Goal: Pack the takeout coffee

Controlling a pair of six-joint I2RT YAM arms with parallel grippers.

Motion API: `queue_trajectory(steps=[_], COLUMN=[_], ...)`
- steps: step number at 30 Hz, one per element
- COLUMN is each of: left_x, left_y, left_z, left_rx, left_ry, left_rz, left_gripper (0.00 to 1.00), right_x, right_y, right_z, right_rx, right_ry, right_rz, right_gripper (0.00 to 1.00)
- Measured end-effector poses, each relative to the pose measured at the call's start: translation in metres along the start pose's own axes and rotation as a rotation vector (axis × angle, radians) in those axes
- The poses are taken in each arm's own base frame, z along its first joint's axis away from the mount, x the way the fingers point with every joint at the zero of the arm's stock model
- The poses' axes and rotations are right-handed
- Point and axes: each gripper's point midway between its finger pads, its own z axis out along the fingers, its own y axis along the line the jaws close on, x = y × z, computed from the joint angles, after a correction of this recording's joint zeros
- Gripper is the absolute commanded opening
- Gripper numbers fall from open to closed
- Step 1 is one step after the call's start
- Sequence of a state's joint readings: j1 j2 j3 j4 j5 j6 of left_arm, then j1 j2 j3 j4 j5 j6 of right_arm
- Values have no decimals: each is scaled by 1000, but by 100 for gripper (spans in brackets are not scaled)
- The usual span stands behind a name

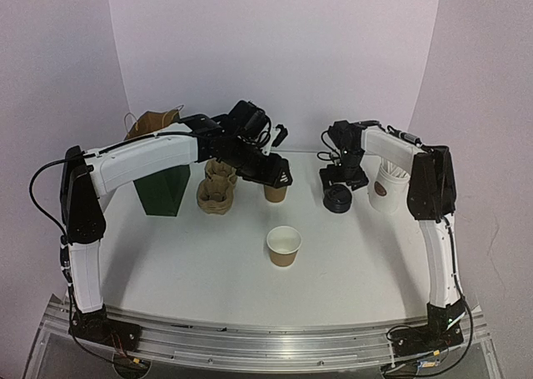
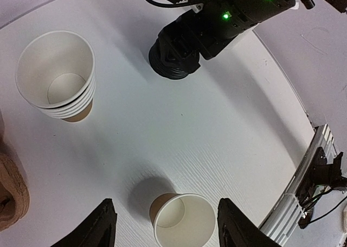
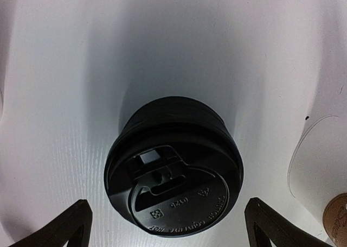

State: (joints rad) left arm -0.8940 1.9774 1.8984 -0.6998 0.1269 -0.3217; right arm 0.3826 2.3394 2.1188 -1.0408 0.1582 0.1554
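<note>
Right wrist view has the right gripper [image 3: 168, 217] spread astride the black lid [image 3: 173, 165] at far right; closing may lift nested lids together or nudge the white cup [image 3: 320, 160] beside it; the lidless cup [image 1: 284, 246] stands mid-table; left gripper [image 2: 167, 206] spread, empty.

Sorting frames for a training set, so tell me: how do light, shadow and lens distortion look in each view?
Top external: soft even light, white table slightly washed out, front rail bowed. Left wrist: strong wide-angle curve at the table edge, lone paper cup throwing a soft shadow toward upper left. Right wrist: black lids dark yet their embossing reads, grey shadow above them.
</note>
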Motion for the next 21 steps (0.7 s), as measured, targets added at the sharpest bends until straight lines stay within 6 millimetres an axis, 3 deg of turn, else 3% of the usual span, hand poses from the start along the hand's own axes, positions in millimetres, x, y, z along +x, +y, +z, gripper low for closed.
queue_trajectory(steps=[7, 21], left_x=[0, 0], left_y=[0, 0], left_z=[0, 0], left_rx=[0, 1], left_ry=[0, 0], left_rz=[-14, -18], left_gripper=[63, 62], right_x=[2, -5], right_y=[-6, -6], right_z=[10, 10], right_rx=[6, -1], right_ry=[22, 9], right_rz=[-13, -12], right_gripper=[92, 89])
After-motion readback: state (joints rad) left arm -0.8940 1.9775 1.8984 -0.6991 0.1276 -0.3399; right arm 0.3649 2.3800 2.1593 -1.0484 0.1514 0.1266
